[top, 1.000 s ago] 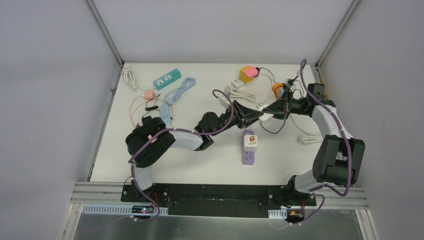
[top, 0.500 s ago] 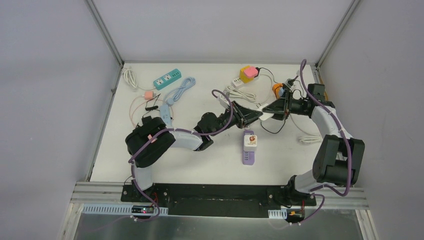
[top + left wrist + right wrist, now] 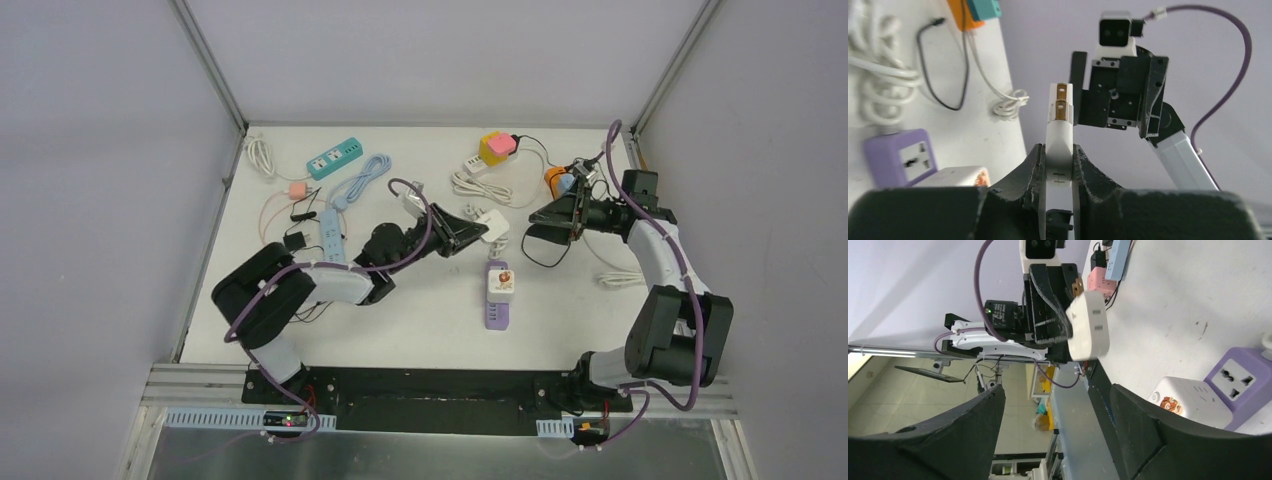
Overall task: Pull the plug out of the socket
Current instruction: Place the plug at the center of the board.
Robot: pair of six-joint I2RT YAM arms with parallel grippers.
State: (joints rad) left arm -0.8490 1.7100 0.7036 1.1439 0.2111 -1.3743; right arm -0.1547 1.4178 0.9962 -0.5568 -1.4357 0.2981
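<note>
Plug point(image 3: 1058, 125), white, brass prongs bare and clear of any socket, clamped in left gripper point(image 3: 1058, 152), raised just beyond purple power strip point(image 3: 497, 315); right gripper point(image 3: 1055, 390) beyond-right of strip, fingers spread, empty; extraction judged complete, next: set plug down gently.

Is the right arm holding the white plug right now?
No, the right gripper has its jaws wide open and empty, while the left gripper clamps the white plug.
</note>
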